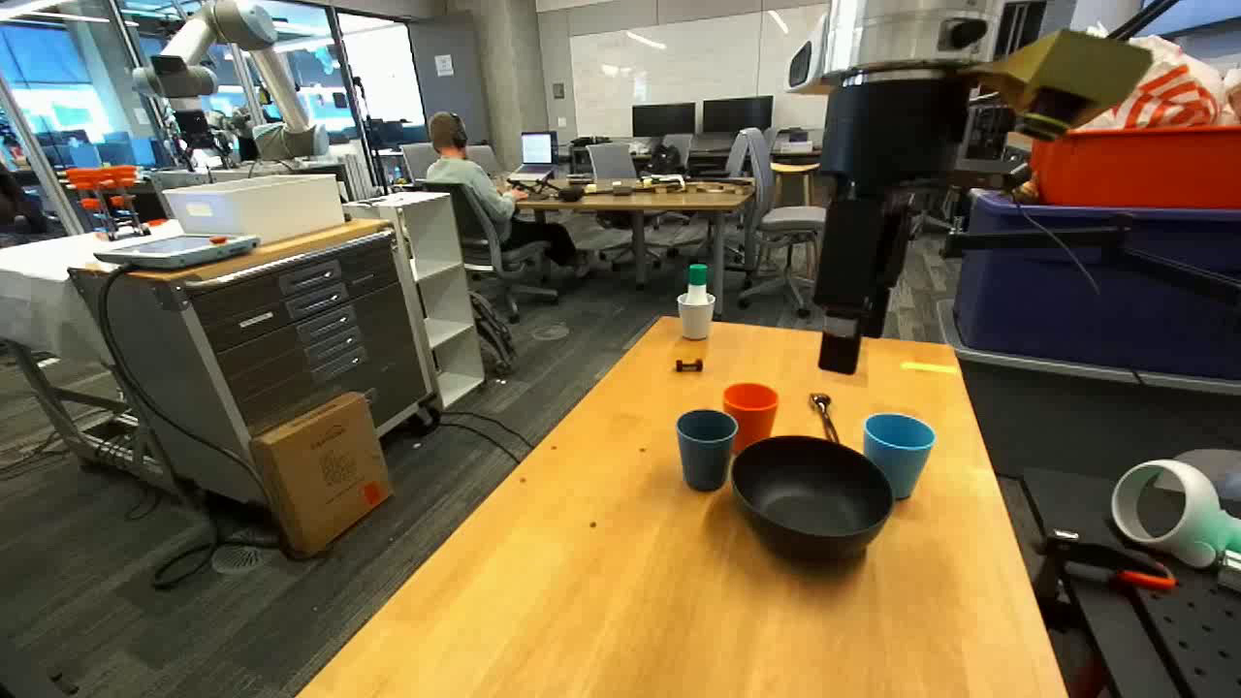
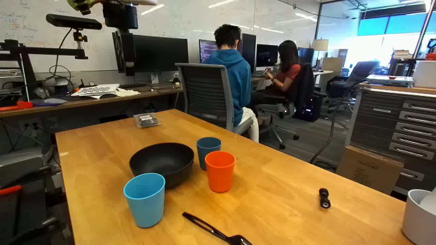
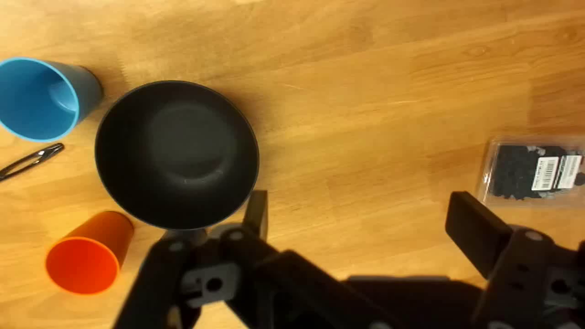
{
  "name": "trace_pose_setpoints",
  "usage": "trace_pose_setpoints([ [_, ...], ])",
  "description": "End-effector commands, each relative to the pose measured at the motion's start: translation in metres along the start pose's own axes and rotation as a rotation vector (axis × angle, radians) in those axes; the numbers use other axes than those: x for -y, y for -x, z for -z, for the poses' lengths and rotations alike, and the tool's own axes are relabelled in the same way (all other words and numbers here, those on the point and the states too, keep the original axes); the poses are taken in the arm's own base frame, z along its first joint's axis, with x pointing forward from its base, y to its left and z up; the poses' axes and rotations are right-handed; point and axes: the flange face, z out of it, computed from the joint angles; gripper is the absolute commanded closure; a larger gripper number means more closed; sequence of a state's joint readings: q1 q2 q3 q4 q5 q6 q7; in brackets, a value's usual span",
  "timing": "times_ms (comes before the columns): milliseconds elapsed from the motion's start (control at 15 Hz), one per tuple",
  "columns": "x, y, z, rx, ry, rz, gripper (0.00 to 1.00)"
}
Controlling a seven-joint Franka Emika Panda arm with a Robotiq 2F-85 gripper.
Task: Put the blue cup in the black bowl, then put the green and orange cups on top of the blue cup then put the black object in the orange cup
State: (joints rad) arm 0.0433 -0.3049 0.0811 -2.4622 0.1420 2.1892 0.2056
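Exterior view: wood tbl (image 1: 582,620), whiteboard (image 1: 679,63) far bhnd, tool (image 3: 358,212) agape per wrist view

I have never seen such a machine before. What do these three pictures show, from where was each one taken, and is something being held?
The machine is one robot arm, steered by a person. It grasps with two fingers. They stand apart with only bare table seen between them, so nothing is held.

Two pictures are exterior views: cameras outside the robot look across the wooden table from different places. The third is the wrist view, looking down past the fingers.

On the table is a black bowl, with a light blue cup, a teal cup and an orange cup standing close by. A black utensil lies near them. Farther off are a small black dumbbell-shaped piece, a white cup and a clear plastic box.
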Motion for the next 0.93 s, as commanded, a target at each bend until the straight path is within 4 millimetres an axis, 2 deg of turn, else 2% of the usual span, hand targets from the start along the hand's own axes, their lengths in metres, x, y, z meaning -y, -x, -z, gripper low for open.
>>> trace_pose_setpoints([
  [0,0.0002,-0.0006,0.0011,-0.001,0.0,0.0,0.0],
  [867,0.0014,-0.003,0.0061,-0.012,-0.003,0.002,0.0],
])
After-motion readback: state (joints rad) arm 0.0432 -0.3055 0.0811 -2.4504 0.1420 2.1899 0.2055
